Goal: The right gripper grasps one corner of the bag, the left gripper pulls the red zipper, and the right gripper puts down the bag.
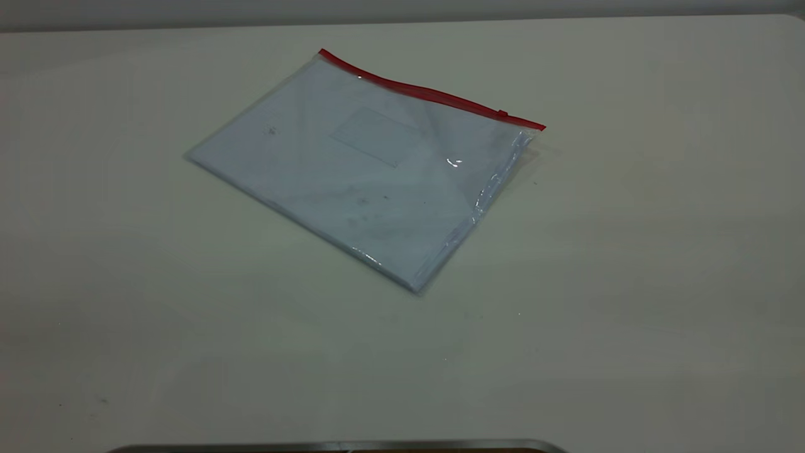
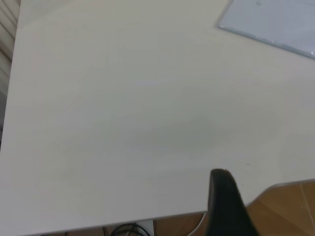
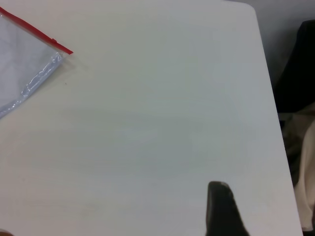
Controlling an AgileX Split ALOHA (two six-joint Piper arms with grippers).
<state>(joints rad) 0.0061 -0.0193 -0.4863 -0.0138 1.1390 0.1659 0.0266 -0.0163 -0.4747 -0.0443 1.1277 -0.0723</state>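
You had the bag (image 1: 361, 170) lying flat on the pale table (image 1: 629, 283), in the upper middle of the exterior frame and turned at an angle, with pale bluish-white sheets showing through the clear plastic. The red zipper (image 1: 427, 93) ran along its far long edge, from the upper left down toward the right, and the small slider tab (image 1: 502, 114) sat close to the right end — just short of the corner of the bag (image 1: 538, 126) where the red strip stopped. Neither arm appeared in the exterior frame. In the left wrist view, the left gripper (image 2: 225, 206) showed only as one dark finger at the lower edge, over bare table near the table's edge, well apart from the bag's plain corner at the upper right. In the right wrist view, the right gripper (image 3: 221, 209) likewise showed one dark finger low in the frame, well apart from the red-ended corner at the upper left. For both grippers, I cannot tell whether the fingers were released or clenched; nothing touched the bag.
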